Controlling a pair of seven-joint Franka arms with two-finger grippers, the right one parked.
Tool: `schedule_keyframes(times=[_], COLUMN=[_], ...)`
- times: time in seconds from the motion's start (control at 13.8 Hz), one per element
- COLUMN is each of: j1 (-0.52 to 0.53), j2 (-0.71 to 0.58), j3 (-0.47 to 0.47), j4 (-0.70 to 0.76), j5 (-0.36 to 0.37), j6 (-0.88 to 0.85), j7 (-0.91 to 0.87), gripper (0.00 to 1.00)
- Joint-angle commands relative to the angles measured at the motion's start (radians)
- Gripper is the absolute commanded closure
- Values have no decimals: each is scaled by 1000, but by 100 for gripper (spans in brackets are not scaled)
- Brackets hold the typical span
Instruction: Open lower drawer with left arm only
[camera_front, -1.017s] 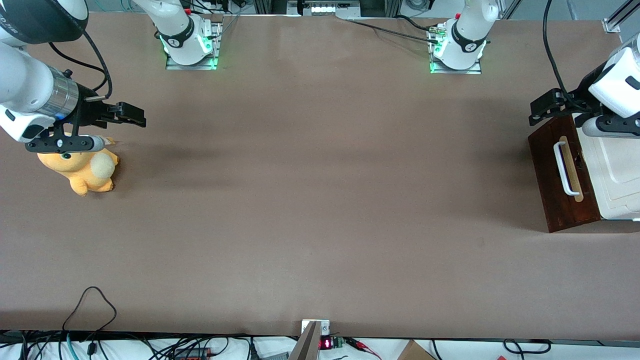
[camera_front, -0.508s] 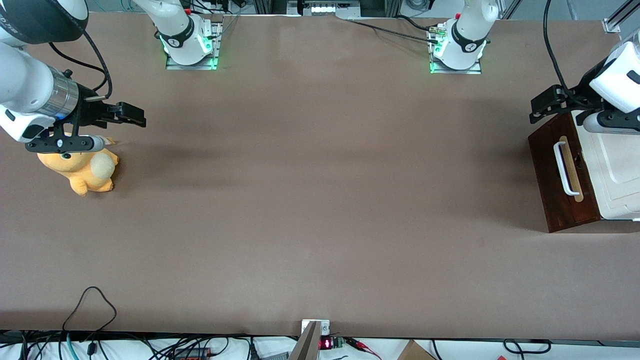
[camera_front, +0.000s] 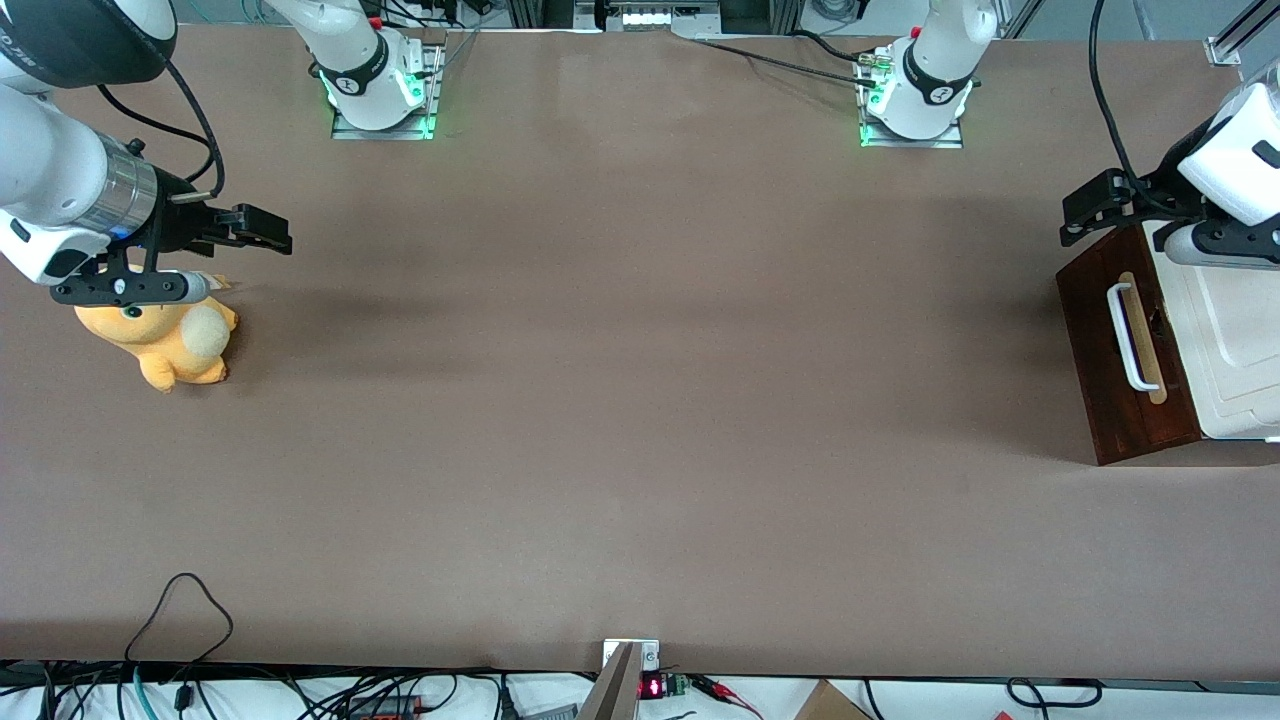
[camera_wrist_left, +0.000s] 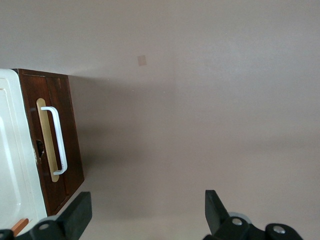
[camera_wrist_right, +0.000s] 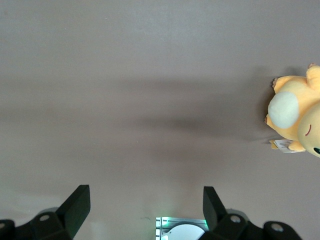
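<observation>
While the lower drawer (camera_front: 1120, 345) sat at the working arm's end of the table (camera_front: 640, 400), its dark reddish-brown front showed no gap from the body and read as closed. White bar handle (camera_front: 1130, 337) lay along a pale wood strip (camera_front: 1143, 338) on that front, untouched. Cream-white top panel (camera_front: 1235, 340) lay above the drawer front. Gripper (camera_front: 1085, 212) of the left arm (camera_front: 1225, 170) hovered just above the cabinet edge farther from the front camera than the handle, apart from the handle. Wrist view: fingers (camera_wrist_left: 80, 215) spread wide, nothing between them. Orange plush toy (camera_front: 165, 340) lay toward the parked arm's end, well apart from the drawer.
</observation>
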Motion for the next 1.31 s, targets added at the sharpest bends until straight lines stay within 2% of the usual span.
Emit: schedule_keyframes(times=[0.0, 0.36, 0.44, 0.58, 0.73, 0.94, 1.23], j1=[3, 3, 3, 0, 0, -2, -23], j2=[-3, 0, 1, 4, 15, 43, 118], j3=[5, 8, 8, 1, 1, 1, -2], j4=[-9, -24, -29, -53, -97, -194, -243], j5=[18, 21, 52, 168, 204, 334, 468], j6=[-7, 55, 61, 68, 111, 206, 219], j7=[39, 40, 40, 34, 25, 2, -76], gripper=[0, 0, 0, 0, 0, 0, 0])
